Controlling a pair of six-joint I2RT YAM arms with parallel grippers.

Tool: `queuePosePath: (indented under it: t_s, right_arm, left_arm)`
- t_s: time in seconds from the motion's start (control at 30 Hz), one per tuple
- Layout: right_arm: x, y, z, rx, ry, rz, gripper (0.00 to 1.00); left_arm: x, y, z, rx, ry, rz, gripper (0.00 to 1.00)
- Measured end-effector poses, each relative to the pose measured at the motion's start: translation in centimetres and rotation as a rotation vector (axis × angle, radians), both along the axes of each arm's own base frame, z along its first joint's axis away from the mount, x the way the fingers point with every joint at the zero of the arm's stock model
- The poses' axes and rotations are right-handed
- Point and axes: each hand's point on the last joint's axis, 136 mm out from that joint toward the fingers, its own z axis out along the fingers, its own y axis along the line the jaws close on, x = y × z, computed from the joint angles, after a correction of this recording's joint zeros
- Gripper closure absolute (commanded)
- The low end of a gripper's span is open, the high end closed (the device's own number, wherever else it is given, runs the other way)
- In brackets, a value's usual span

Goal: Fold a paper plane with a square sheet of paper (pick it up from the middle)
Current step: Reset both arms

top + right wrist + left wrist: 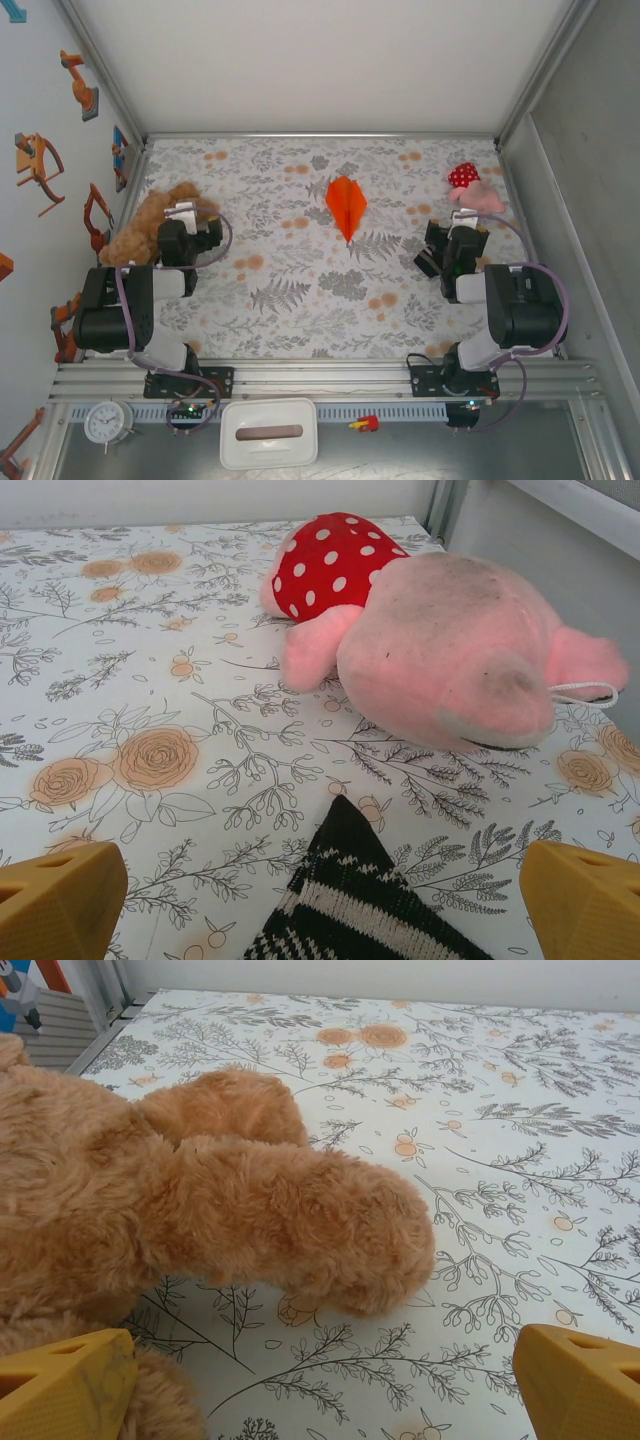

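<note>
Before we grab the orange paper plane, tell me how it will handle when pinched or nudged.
The paper plane looks like thin folded paper, so probably very light; a nudge would likely slide it across the flat table. Its centre crease may stiffen it lengthwise, yet the wings would probably crumple under a firm pinch.

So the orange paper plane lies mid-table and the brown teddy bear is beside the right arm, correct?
No, the teddy bear is beside the left arm; the top external view shows it. The paper plane does lie mid-table.
</note>
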Motion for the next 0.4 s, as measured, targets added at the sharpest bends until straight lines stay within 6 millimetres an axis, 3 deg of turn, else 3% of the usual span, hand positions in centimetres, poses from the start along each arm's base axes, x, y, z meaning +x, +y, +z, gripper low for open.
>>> queuePosePath:
  t_s: [0.4]
  right_arm:
    - [0.00, 0.00, -0.01, 0.000, 0.000, 0.000, 0.01]
  left_arm:
    - [-0.04, 0.01, -0.11, 0.000, 0.005, 0.000, 0.04]
